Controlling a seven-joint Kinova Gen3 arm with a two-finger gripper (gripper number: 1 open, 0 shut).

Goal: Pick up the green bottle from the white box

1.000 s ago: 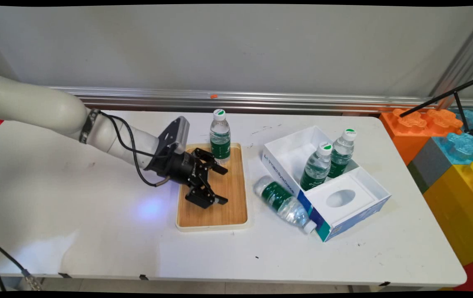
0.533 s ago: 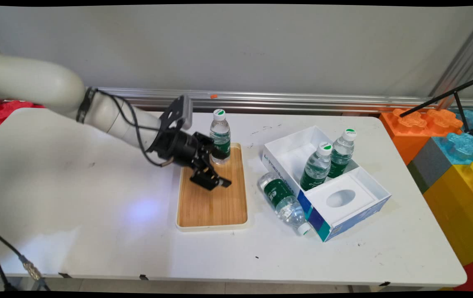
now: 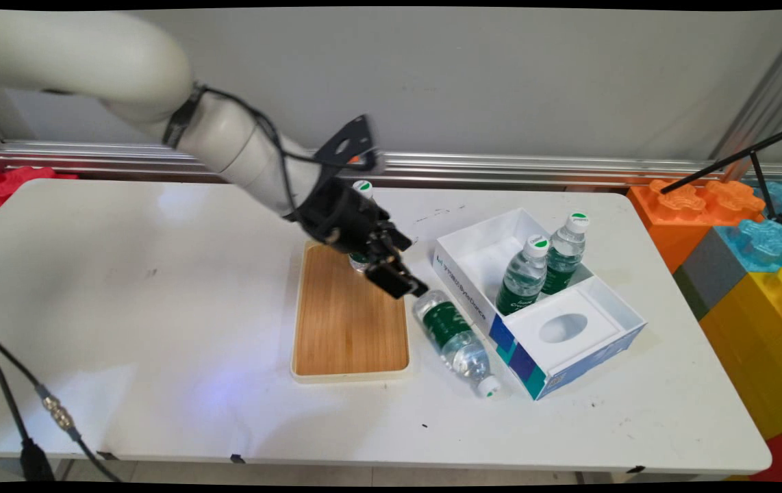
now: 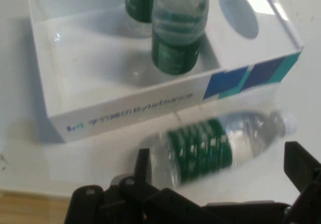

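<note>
Main view, end effector: the black two-finger end effector [image 3: 410, 279] now hangs over the wooden tray's far right corner, just above the base of the lying bottle; a second ago it sat lower and further left, over the tray's middle.
Main view, lying bottle: the clear plastic water bottle with a green label [image 3: 452, 333] lies on the white desk [image 3: 158, 308] between the rectangular bamboo tray with a pale rim [image 3: 350, 322] and the white cardboard box with blue and teal corner panels [image 3: 541, 294]; it has rolled slightly, its cap now nearer the front.
Main view, hidden: the upright bottle on the tray [image 3: 362, 198] is mostly covered by the wrist; only cap and base show.
Main view, box: two upright bottles [image 3: 524, 274] stand inside, unchanged.
Hand view, fingers: spread wide apart, one finger [image 4: 143, 166] low left, the other at the right edge, holding nothing.
Hand view, bottle: the lying bottle [image 4: 210, 146] lies between them, blurred, beside the box wall [image 4: 125, 116].
</note>
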